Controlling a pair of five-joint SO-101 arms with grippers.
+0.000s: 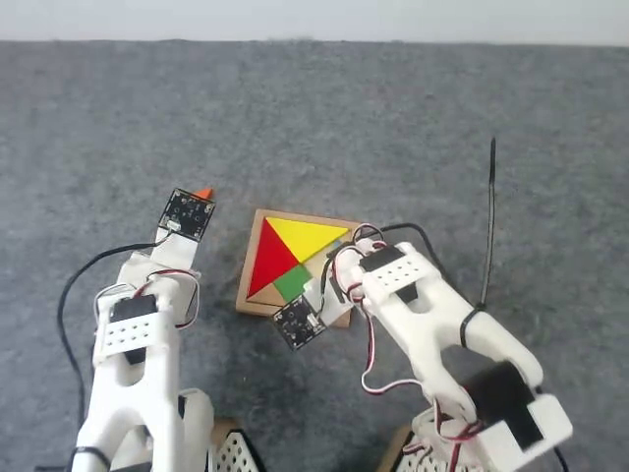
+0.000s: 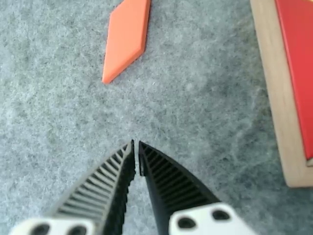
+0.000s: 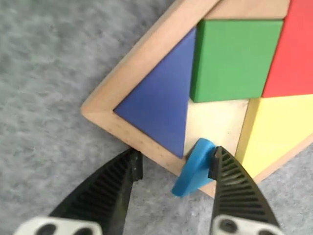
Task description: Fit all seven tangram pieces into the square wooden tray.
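The square wooden tray [image 1: 250,295] lies mid-table holding a yellow triangle [image 1: 300,236], a red triangle [image 1: 267,265] and a green square [image 1: 292,282]. In the right wrist view a dark blue triangle [image 3: 156,105] sits in the tray corner beside the green square [image 3: 234,58]. A small light blue piece [image 3: 193,169] leans on edge over the tray rim [image 3: 142,139], touching one finger [image 3: 220,164] of my open right gripper [image 3: 176,156]. My left gripper [image 2: 136,143] is shut and empty on the carpet, a short way from an orange parallelogram [image 2: 126,39].
Grey carpet covers the table all around. A bare patch of tray floor [image 3: 215,122] shows between the dark blue triangle and the yellow piece [image 3: 279,132]. The tray's side [image 2: 274,88] runs along one side of the left gripper. A black cable [image 1: 489,216] stands right of the tray.
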